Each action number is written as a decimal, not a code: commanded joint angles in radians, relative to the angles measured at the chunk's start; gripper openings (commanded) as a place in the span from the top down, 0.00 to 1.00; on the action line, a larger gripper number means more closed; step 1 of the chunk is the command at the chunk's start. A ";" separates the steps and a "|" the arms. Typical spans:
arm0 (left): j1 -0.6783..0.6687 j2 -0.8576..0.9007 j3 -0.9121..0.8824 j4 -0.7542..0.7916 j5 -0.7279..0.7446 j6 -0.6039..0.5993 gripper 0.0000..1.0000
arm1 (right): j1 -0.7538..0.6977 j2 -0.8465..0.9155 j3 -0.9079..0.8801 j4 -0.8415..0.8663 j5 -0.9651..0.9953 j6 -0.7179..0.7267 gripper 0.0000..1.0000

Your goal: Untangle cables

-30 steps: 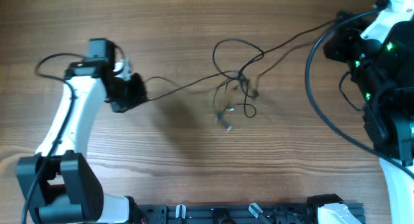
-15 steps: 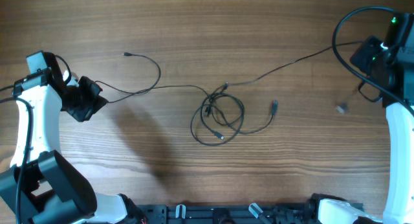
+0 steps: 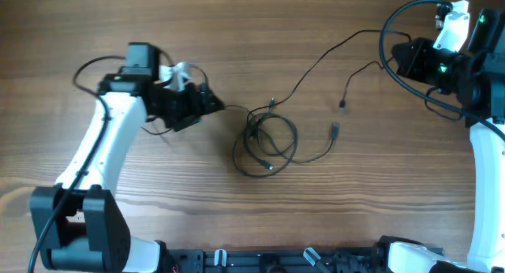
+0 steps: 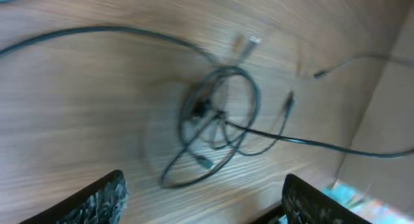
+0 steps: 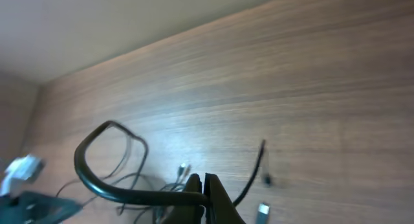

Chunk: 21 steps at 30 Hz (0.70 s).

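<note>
The cables (image 3: 257,136) lie near the middle of the wooden counter (image 3: 158,36), most of their length gathered into a loose knot of overlapping loops. From above, one strand climbs from the knot toward the right end effector (image 3: 399,58) at the far right corner, and a shorter strand drops from that same side, its tip hanging clear of the knot. A loose plug (image 3: 334,131) rests on the counter just right of the loops.

The left end effector (image 3: 207,106) sits just left of the knot. The overhead view does not show its opening. The left wrist view does: its two fingers (image 4: 103,198) stand wide apart at the bottom corners with only wood and the looped cables (image 4: 200,107) between and beyond them, nothing gripped.

The right wrist view shows what the overhead cannot: the right end effector (image 5: 202,185) has its fingers (image 5: 212,195) pressed together on a black strand that arcs off to the left. Past them another strand (image 5: 257,167) dangles over the wood.
</note>
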 commanded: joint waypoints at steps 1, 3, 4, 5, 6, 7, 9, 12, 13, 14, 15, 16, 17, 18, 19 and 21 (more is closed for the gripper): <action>-0.125 0.008 -0.001 0.073 0.017 0.039 0.21 | 0.001 0.010 0.013 0.004 -0.121 -0.058 0.96; -0.183 0.008 -0.001 0.128 0.001 0.040 0.21 | 0.001 0.010 0.013 0.001 -0.121 -0.058 0.96; -0.201 0.008 -0.001 0.146 -0.013 0.041 0.21 | 0.001 0.010 0.013 -0.003 -0.122 -0.058 0.96; -0.227 0.008 -0.001 0.167 -0.045 0.051 0.21 | 0.001 0.010 0.013 -0.006 -0.122 -0.058 0.95; -0.245 0.008 -0.001 0.180 -0.090 0.051 0.21 | 0.001 0.010 0.013 -0.009 -0.122 -0.058 0.96; -0.267 0.008 -0.001 0.196 -0.152 0.051 0.20 | 0.001 0.010 0.013 -0.010 -0.122 -0.058 0.95; -0.306 0.008 -0.001 0.213 -0.285 0.051 0.20 | 0.001 0.010 0.013 -0.010 -0.121 -0.058 0.96; -0.354 0.008 -0.001 0.228 -0.379 0.090 0.21 | 0.001 0.010 0.013 -0.010 -0.121 -0.058 0.96; -0.365 0.008 -0.001 0.230 -0.378 0.103 0.24 | 0.001 0.010 0.013 -0.010 -0.121 -0.058 0.95; -0.375 0.008 -0.001 0.231 -0.379 0.103 0.25 | 0.001 0.010 0.013 -0.009 -0.121 -0.058 0.95; -0.386 0.009 -0.001 0.231 -0.379 0.103 0.32 | 0.001 0.010 0.013 -0.009 -0.121 -0.058 0.96; -0.395 0.010 -0.001 0.231 -0.379 0.103 0.36 | 0.001 0.010 0.013 -0.010 -0.121 -0.058 0.95; -0.403 0.014 -0.001 0.231 -0.379 0.103 0.40 | 0.001 0.010 0.013 -0.010 -0.121 -0.058 0.96; -0.409 0.018 -0.001 0.231 -0.379 0.103 0.41 | 0.001 0.010 0.013 -0.009 -0.121 -0.058 0.96; -0.414 0.026 -0.001 0.230 -0.379 0.103 0.41 | 0.001 0.010 0.013 -0.010 -0.121 -0.058 0.96; -0.419 0.047 -0.001 0.229 -0.379 0.103 0.42 | 0.001 0.010 0.013 -0.010 -0.121 -0.058 0.96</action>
